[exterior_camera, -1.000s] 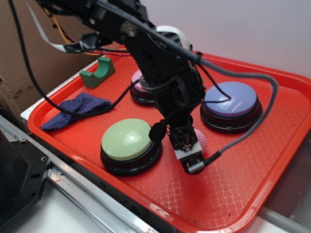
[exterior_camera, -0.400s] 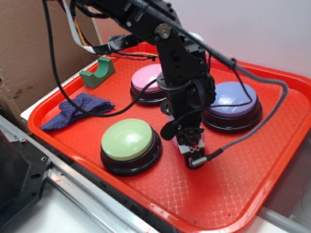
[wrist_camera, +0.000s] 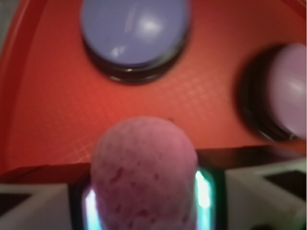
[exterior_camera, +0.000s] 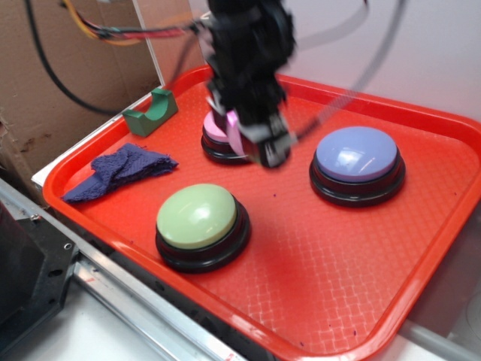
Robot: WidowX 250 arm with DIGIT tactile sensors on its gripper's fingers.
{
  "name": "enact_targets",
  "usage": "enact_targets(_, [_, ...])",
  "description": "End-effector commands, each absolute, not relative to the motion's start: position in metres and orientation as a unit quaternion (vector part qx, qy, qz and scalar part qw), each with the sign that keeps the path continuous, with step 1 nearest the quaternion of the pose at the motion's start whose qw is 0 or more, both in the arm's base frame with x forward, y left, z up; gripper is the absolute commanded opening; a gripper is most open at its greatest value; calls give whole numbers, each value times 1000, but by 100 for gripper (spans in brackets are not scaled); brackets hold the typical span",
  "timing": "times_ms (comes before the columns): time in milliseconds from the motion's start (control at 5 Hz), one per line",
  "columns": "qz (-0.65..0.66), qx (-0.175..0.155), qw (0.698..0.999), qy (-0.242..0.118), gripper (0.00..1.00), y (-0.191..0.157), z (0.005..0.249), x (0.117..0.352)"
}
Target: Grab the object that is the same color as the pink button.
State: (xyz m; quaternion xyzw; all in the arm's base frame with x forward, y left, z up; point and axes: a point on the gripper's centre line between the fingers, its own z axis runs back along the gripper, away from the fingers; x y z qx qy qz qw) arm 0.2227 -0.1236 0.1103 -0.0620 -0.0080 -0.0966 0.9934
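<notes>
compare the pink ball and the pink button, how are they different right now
The pink ball is far smaller than the pink button. The ball's surface looks mottled and textured, while the button has a smooth pale dome on a black base. The ball is held in the hand, up off the red tray; the button sits on the tray. Both are pink.
</notes>
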Motion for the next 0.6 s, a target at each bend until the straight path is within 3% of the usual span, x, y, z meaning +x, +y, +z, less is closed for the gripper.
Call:
enact_targets(0, [22,-55,995,-79,0,-75,202,220])
enact_targets(200, [46,-46,992,-108,0,-64,218,218])
enact_targets(400, [47,-17,994,-97,0,-61,213,220])
